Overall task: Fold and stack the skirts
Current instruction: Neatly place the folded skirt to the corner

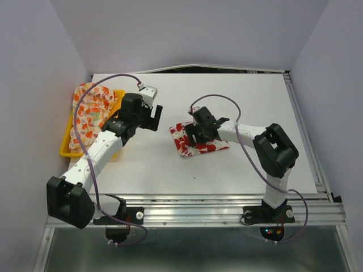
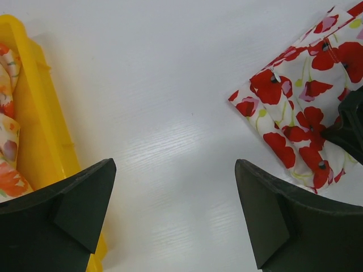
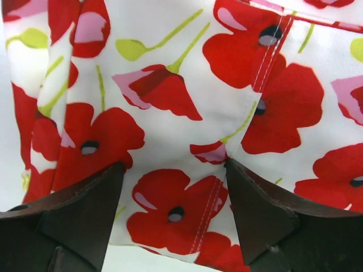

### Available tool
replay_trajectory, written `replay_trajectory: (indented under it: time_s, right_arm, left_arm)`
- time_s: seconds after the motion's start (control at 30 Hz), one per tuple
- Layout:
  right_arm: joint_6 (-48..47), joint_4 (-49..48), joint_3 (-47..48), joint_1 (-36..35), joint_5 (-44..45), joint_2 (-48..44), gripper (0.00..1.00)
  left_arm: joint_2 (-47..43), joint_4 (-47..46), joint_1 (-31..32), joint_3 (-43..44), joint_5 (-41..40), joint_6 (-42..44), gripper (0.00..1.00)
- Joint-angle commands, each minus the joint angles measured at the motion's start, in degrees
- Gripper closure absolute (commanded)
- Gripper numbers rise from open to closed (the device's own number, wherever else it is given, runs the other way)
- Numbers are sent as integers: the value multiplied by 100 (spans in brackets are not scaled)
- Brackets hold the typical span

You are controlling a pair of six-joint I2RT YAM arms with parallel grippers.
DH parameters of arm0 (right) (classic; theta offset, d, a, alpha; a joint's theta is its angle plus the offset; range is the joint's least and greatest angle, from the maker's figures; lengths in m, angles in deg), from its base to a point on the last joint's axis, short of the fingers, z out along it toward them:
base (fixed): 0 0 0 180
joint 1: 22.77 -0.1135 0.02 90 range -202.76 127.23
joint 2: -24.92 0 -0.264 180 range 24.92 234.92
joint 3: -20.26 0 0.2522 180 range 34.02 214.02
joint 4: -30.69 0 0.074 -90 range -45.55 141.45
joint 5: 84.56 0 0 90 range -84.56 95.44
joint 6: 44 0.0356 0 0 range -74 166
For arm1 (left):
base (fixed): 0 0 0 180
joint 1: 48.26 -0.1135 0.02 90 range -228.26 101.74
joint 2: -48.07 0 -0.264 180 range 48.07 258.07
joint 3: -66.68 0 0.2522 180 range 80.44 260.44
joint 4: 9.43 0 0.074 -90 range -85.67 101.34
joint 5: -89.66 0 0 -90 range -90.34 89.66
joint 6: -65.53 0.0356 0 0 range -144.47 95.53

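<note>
The white skirt with large red flowers point(image 1: 195, 143) lies folded into a small packet on the white table, mid-centre. It fills the right wrist view point(image 3: 187, 107) and shows at the right of the left wrist view point(image 2: 300, 107). My right gripper point(image 1: 198, 131) is open and rests down on this skirt, its fingers point(image 3: 85, 209) pressing the cloth on both sides. The cream skirt with orange print point(image 1: 91, 110) lies bunched in the yellow tray point(image 1: 67, 144); it also shows in the left wrist view point(image 2: 8, 147). My left gripper point(image 1: 152, 113) is open and empty above bare table between tray and folded skirt.
The yellow tray point(image 2: 45, 130) stands at the table's left edge, against the left wall. Purple cables loop over both arms. The metal frame rail point(image 1: 227, 201) runs along the table's near edge.
</note>
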Motion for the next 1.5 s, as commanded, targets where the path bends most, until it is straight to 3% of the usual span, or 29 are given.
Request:
replay_trajectory:
  time_s: [0.0,0.33,0.7,0.93,1.07,1.2,1.37,1.47]
  right_arm:
    - [-303,444,-503,278,781,222,22]
    - [-2272,1324,-2041,2648,395,-1552,24]
    - [-3759,1659,-2956,4848,105,-2362,27]
    - [-3566,1764,-2553,4902,-10,-2521,24]
    - [-3478,2097,-1816,4902,-229,-2723,13]
    - [-3207,2432,-489,4902,-1080,-2846,0]
    - [-2662,2450,628,4902,-1915,-2688,0]
    - [-1986,2301,561,4727,-2680,-2767,0]
  left_arm:
    - [50,141,-40,417,-195,112,2]
    - [-20,238,-66,382,-55,437,2]
    - [68,230,-75,322,95,508,2]
    - [103,151,-75,260,323,437,2]
    - [41,220,-84,434,568,411,2]
    - [164,571,-110,926,998,455,2]
    - [-11,528,-172,1138,1185,437,1]
    - [-108,607,-242,1182,1220,394,2]
